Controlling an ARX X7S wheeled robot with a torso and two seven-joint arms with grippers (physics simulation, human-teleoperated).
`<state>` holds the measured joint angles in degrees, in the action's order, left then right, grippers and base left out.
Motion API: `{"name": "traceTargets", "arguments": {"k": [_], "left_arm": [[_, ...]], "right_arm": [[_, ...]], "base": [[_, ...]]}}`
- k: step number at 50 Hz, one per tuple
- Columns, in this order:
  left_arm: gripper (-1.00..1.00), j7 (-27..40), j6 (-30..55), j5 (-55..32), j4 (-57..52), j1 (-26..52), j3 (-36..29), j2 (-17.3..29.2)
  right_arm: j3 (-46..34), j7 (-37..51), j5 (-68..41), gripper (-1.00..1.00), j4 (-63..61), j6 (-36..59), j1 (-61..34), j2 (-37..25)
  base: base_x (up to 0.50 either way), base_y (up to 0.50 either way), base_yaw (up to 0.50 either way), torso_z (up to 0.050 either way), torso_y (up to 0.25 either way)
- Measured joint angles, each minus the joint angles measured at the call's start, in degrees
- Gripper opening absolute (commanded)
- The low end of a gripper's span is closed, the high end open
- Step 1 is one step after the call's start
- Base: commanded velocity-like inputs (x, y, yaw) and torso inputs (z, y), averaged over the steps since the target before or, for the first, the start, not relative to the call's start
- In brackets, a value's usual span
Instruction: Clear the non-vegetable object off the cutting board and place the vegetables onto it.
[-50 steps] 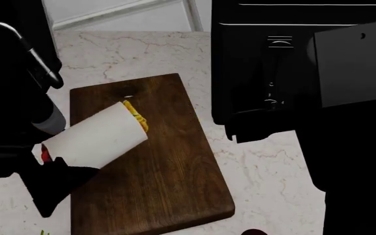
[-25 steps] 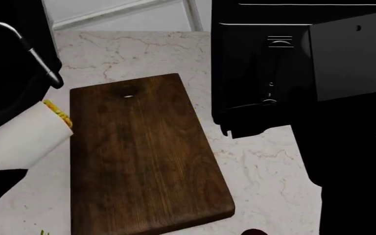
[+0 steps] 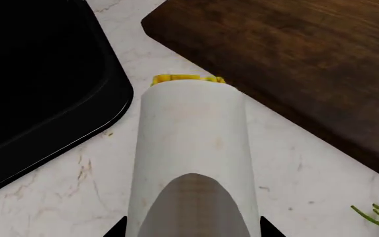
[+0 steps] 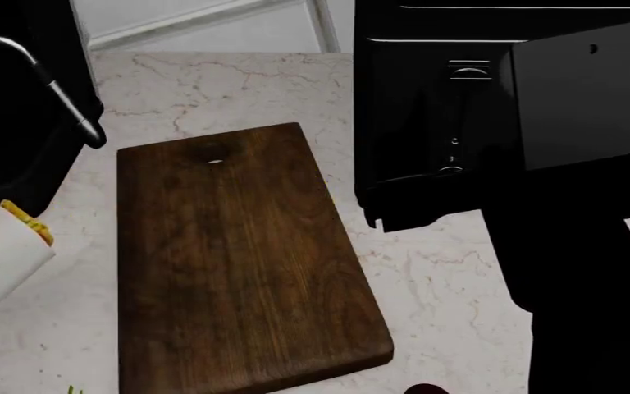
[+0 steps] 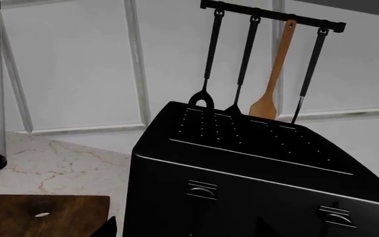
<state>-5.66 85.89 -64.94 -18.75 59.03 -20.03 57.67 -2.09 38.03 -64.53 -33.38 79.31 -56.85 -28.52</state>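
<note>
Beside the cutting board (image 4: 239, 263), over the marble counter (image 4: 446, 287), the white rolled wrap (image 3: 193, 158), yellow filling at its end, sat pinched in the left end effector (image 3: 193, 229); the right's state was unclear.

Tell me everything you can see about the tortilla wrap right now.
The tortilla wrap is a smooth white rolled cylinder with yellow filling showing at its far end. It is off the cutting board, beside the board's long edge and apart from it, over the marble counter. The left gripper holds its near end; its fingers are mostly hidden. Whether it touches the counter is unclear.
</note>
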Motion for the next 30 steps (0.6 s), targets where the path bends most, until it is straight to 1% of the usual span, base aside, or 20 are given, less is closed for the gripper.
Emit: {"name": "traceTargets", "arguments": {"k": [8, 17, 30], "left_arm": [[-1.0, 0.7, -0.81, -1.07, -0.41, -1.69, 0.76, 2.45], [-1.0, 1.62, -1.82, -2.15, -0.73, -3.48, 1.38, 4.14], [-1.0, 2.89, -5.91, -3.55, -1.49, -9.86, 3.16, 6.03]], "right_arm": [[-0.36, 0.24, -0.26, 1.0, 0.15, -0.39, -0.11, -0.19], [-0.38, 0.92, -1.13, 1.0, 0.16, -0.32, -0.45, -0.4], [-0.18, 1.85, -2.23, 1.0, -0.1, -0.59, -0.15, -0.87]], "base": [[0.0, 0.0, 0.0, 0.0, 0.001], [0.0, 0.0, 0.0, 0.0, 0.0], [0.0, 0.0, 0.0, 0.0, 0.001]]}}
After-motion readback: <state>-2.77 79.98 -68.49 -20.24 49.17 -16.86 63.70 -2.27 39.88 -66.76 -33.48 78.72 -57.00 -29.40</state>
